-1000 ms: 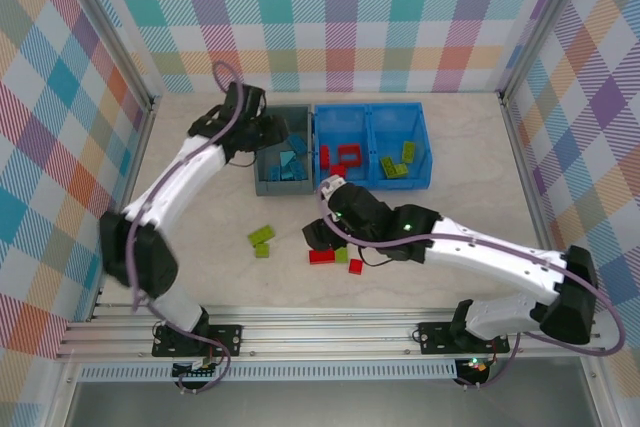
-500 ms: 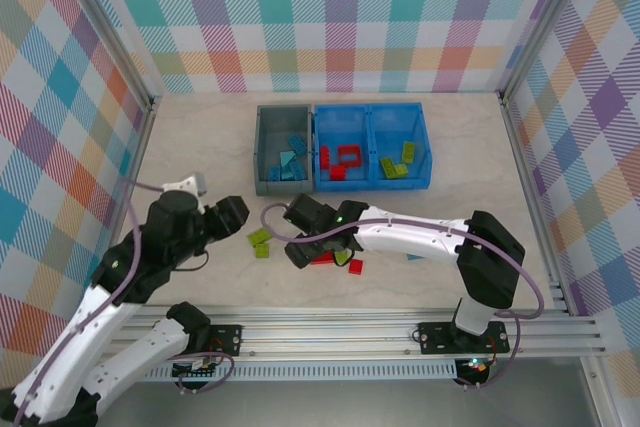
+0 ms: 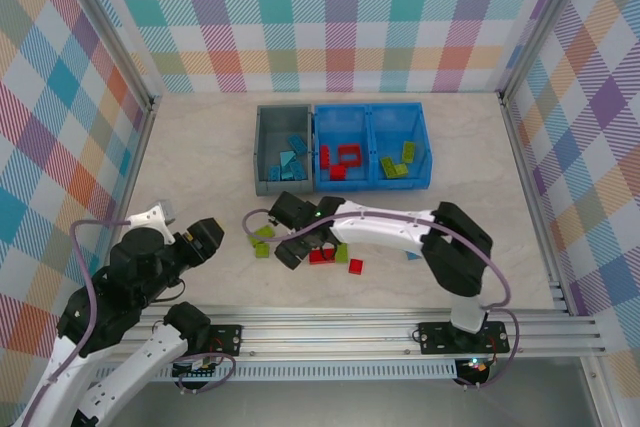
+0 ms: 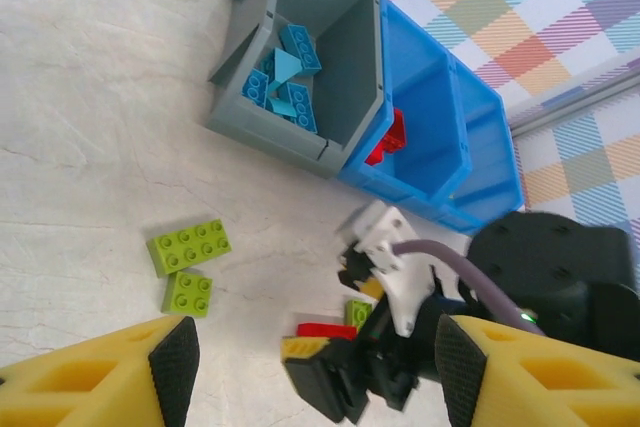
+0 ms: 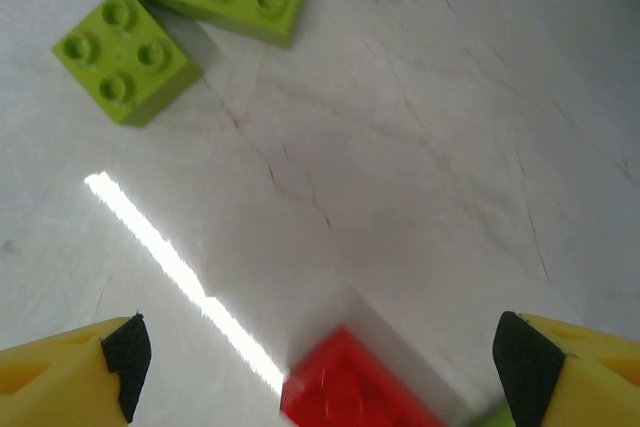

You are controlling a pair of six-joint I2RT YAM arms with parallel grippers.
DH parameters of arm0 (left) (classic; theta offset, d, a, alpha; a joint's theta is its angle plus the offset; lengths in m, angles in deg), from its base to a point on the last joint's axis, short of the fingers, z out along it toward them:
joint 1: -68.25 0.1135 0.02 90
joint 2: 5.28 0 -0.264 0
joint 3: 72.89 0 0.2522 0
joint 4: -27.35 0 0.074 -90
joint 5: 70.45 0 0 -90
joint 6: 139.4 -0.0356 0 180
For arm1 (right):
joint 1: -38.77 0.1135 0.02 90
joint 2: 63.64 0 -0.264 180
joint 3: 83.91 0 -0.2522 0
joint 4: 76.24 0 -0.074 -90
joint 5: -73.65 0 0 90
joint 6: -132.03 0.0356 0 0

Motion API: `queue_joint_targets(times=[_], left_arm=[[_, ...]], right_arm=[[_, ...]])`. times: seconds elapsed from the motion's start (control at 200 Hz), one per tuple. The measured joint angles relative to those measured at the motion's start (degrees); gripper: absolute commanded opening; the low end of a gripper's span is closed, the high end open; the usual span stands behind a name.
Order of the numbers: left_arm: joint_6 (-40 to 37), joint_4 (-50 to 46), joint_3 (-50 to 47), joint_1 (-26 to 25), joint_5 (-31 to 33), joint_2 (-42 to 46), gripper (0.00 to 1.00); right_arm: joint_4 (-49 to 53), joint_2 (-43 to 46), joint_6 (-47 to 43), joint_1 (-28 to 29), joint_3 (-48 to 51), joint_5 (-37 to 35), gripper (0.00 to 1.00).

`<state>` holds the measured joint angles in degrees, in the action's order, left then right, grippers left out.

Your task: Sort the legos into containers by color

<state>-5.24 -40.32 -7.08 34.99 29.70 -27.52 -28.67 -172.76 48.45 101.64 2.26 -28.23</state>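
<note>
At the far left, high over the pale marbled table top [image 3: 190,147], the left gripper [image 3: 205,236] holds its yellow fingers [image 4: 100,382] spread wide with nothing between them. Right of it, a long lime green plastic brick [image 3: 264,232] and a square lime green plastic brick [image 3: 261,249] lie loose, just beside each other. Farther back stands the small grey open-top plastic bin [image 3: 283,188], with light blue bricks [image 3: 290,159] inside. The right gripper [image 3: 281,235] hangs just right of the two lime bricks, its fingers well apart and gripping nothing. A flat red plastic brick [image 5: 345,392] lies on the table beneath the right gripper. Next come a small lime green brick [image 3: 341,253] and a small red brick [image 3: 355,267]. The bright blue two-compartment plastic bin [image 3: 370,107] stands against the grey one. Red bricks [image 3: 338,171] and a red open frame [image 3: 349,154] fill its left compartment, and lime green bricks [image 3: 398,163] its right. A small light blue piece [image 3: 411,255] lies beside the right arm.
</note>
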Motion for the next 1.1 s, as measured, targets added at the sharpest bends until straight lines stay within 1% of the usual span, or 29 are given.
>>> queue_joint_targets(times=[0.14,0.315,0.51,0.7,0.92,1.1], left_arm=[[0.0,-0.6,0.1,0.0,0.5,0.2,0.66],[0.0,-1.6,0.3,0.0,0.7,0.2,0.66],[0.0,-1.6,0.3,0.0,0.7,0.2,0.66],[0.0,-1.6,0.3,0.0,0.7,0.2,0.66],[0.0,-1.7,0.5,0.0,0.7,0.1,0.66],[1.2,-3.7,1.4,0.0,2.0,0.2,0.66]], right_arm=[[-1.4,-6.1,-5.9,-2.0,-3.5,2.4,0.91],[-1.2,-12.9,-11.6,-3.5,-10.6,4.3,0.91],[-0.3,-18.2,-14.3,-3.5,-18.2,6.6,0.91],[2.0,-22.4,-14.8,-3.5,-24.8,8.2,0.90],[4.5,-27.4,-14.4,-3.5,-32.8,9.5,0.79],[5.6,-28.0,-13.4,-3.5,-34.0,9.4,0.61]])
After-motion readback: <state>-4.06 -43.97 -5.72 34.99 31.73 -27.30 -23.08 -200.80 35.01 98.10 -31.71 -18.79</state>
